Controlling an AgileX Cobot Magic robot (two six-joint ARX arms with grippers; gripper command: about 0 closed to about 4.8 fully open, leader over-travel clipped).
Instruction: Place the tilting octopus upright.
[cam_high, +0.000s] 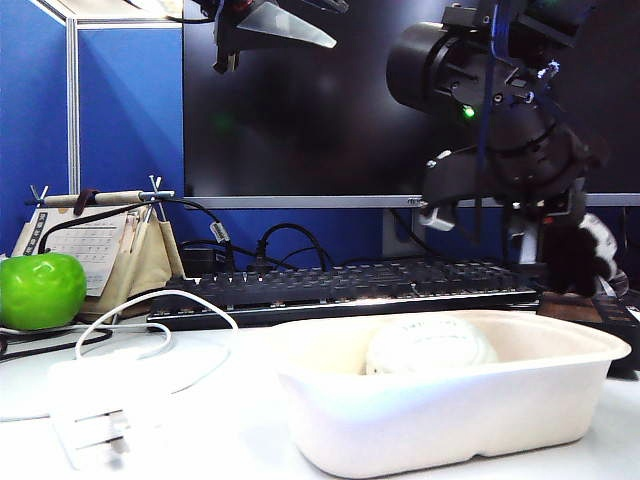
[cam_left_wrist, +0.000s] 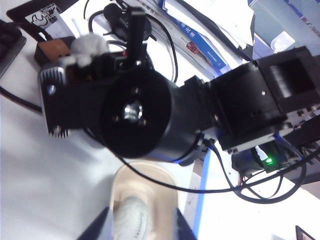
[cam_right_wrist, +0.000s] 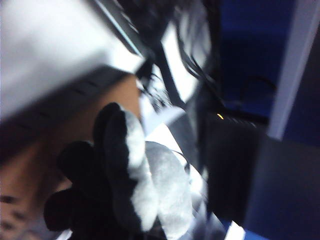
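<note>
The octopus (cam_right_wrist: 150, 185) is a grey-white plush that fills the right wrist view, with dark parts beside it; no face shows. It stays sharp while the background smears. In the exterior view the octopus (cam_high: 603, 245) hangs at the far right, above a brown box (cam_high: 575, 305), with my right gripper (cam_high: 572, 262) shut on it. The left wrist view shows the octopus (cam_left_wrist: 89, 44) as a white tuft past the right arm. My left gripper (cam_high: 275, 25) is high at the top, open and holding nothing. Its own view has that gripper (cam_left_wrist: 142, 230) over the bowl.
A white bowl (cam_high: 450, 410) stands in front holding a rounded white lump (cam_high: 430, 345). Behind it lies a black keyboard (cam_high: 350, 285) under a dark monitor. At the left are a green apple (cam_high: 40, 290), a desk calendar (cam_high: 90, 245) and a white charger (cam_high: 95, 405) with its cable.
</note>
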